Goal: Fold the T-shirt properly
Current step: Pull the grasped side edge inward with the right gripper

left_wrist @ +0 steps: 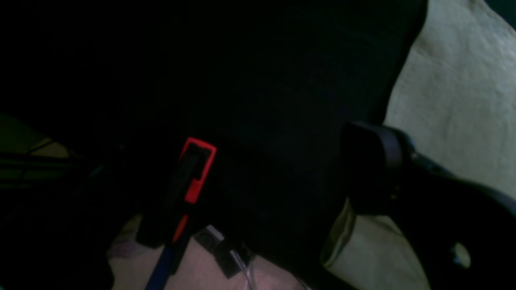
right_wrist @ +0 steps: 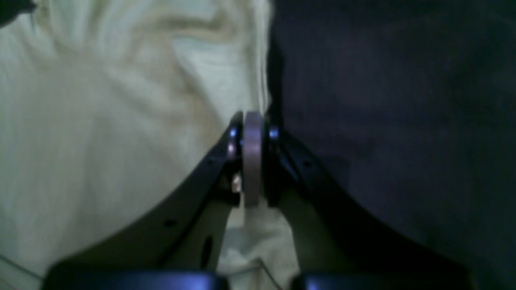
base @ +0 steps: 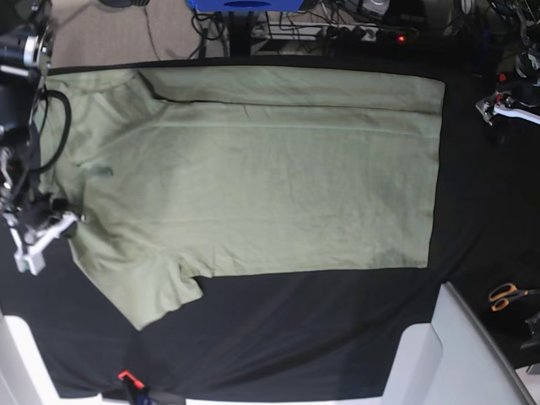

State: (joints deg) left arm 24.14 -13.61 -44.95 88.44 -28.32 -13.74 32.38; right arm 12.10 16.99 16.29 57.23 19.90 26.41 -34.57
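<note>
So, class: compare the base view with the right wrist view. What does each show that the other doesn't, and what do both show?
Only the base view: the whole T-shirt with its far side folded over, both sleeves, scissors at the table's edge, and cables beyond the table.
Only the right wrist view: the right gripper close up, its fingers shut on the T-shirt's edge.
Both: pale green T-shirt on the black tablecloth.

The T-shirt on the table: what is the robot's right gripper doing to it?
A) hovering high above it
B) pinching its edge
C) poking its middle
B: in the right wrist view the right gripper is shut on the edge of the T-shirt, where pale cloth meets the black tablecloth.
</note>
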